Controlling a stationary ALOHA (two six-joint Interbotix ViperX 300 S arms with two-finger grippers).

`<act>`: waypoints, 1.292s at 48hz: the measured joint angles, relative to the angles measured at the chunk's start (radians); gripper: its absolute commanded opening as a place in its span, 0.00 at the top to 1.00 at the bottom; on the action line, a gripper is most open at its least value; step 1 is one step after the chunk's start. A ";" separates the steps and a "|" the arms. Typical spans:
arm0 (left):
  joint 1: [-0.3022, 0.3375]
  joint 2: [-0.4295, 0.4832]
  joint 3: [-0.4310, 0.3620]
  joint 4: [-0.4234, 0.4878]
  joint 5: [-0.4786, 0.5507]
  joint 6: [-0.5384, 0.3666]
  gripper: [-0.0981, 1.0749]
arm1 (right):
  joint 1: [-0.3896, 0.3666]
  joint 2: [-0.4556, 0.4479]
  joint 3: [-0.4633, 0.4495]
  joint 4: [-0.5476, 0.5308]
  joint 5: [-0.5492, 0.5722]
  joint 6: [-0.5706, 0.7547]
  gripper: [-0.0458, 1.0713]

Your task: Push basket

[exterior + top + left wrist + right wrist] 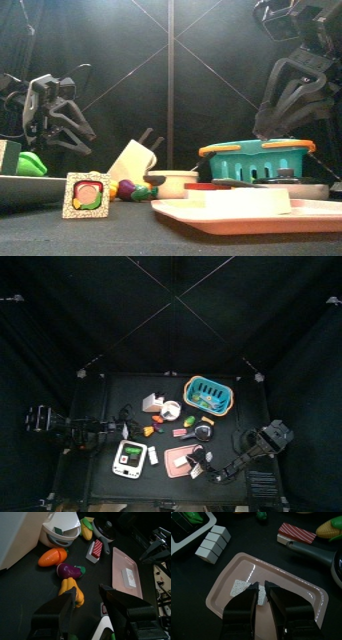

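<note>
Matte black table (107, 386), crowded with small toys.

Toward its far right part, the basket (210, 392): turquoise plastic, a rounded rectangle with slotted lattice walls and a pale inside. Clearly the biggest of the loose things, probably light and quick to slide on the smooth top. Long axis running across the table on a slight slant, seen from above. Standing free, no claw touching it.

Nearer the front edge, a flat pink tray (298, 587), glossy, low-rimmed, with rounded corners. Just beside it on the basket's side, a black pan (311, 553) with a long handle.

Directly above the tray, the right claw (264, 588), pointing down, jaws parted a little and grasping nothing. From there the basket lies farther back on the table, beyond the pan. Clearly the nearer arm, so probably the one to do the pushing. Likely needs to rise clear of the pan and meet one of the basket's long walls squarely. A contact near a corner would more likely spin the basket than shift it.

At the left side, well apart from the basket, the left claw (90, 592), spread wide and empty, hanging over the toy food.

Below it, an orange toy (52, 557), smooth and rounded, and a purple toy (69, 570) with a green cap.
</note>
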 measured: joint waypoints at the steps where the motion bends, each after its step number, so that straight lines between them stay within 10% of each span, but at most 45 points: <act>1: 0.000 0.000 0.000 0.000 0.000 0.000 0.23 | 0.000 -0.002 0.005 -0.009 0.000 0.000 0.42; 27: 0.000 -0.002 0.003 0.041 0.000 0.008 0.23 | -0.054 -0.172 0.080 -0.181 0.187 -0.006 0.42; 62: 0.000 0.000 0.008 0.041 0.000 0.006 0.23 | -0.267 -0.321 0.319 0.072 0.094 -0.008 0.38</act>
